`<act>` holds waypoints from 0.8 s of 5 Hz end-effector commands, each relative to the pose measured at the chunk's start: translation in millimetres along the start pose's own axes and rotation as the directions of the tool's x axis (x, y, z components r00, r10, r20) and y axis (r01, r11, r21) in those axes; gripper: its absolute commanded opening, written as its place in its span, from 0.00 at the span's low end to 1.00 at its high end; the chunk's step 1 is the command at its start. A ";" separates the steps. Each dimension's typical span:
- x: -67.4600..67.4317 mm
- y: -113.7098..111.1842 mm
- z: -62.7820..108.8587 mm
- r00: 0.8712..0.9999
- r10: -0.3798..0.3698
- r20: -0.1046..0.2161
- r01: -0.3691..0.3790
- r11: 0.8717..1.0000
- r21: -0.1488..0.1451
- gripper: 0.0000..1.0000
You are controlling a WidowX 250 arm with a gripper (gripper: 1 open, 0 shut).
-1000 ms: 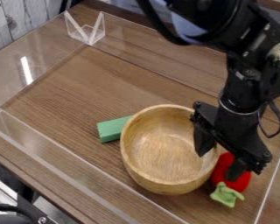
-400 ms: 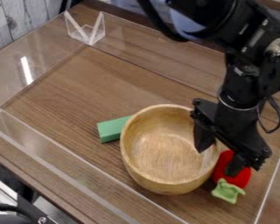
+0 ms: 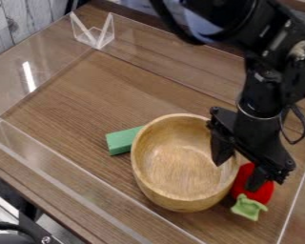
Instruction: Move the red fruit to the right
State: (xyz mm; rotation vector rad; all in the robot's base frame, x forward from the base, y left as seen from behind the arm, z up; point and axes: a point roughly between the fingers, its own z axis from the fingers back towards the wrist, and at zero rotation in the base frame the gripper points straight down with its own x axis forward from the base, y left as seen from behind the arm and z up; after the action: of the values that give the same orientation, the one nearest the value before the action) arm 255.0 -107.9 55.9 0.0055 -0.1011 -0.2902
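Currently, by label:
Landmark: round light wooden bowl (image 3: 185,162), upright on the brown wood-grain bench (image 3: 117,95).
Red fruit: small bright red rounded toy fruit with a green leafy cap (image 3: 254,195), just beside the bowl's right rim, toward the near edge.
End effector: black end effector (image 3: 255,170) closed on the red fruit, beside the bowl's right rim.
Block: flat green block (image 3: 121,141) touching the bowl's left side.

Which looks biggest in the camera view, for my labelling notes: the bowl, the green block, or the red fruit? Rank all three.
1. Wooden bowl, clearly largest.
2. Green block, partly hidden behind the bowl.
3. Red fruit, partly covered by the gripper; close to the block's visible size, so that ranking is unsure.
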 end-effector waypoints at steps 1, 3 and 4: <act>13.2 3.0 16.7 0.997 0.013 0.075 -0.012 1.000 -0.008 0.00; 14.7 4.3 15.8 0.997 0.018 0.078 -0.018 1.000 -0.008 0.00; 15.6 5.0 15.2 0.997 0.021 0.080 -0.021 1.000 -0.008 0.00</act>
State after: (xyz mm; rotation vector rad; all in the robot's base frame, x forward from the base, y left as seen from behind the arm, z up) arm 259.1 -106.6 57.1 0.0002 -0.1170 -0.2801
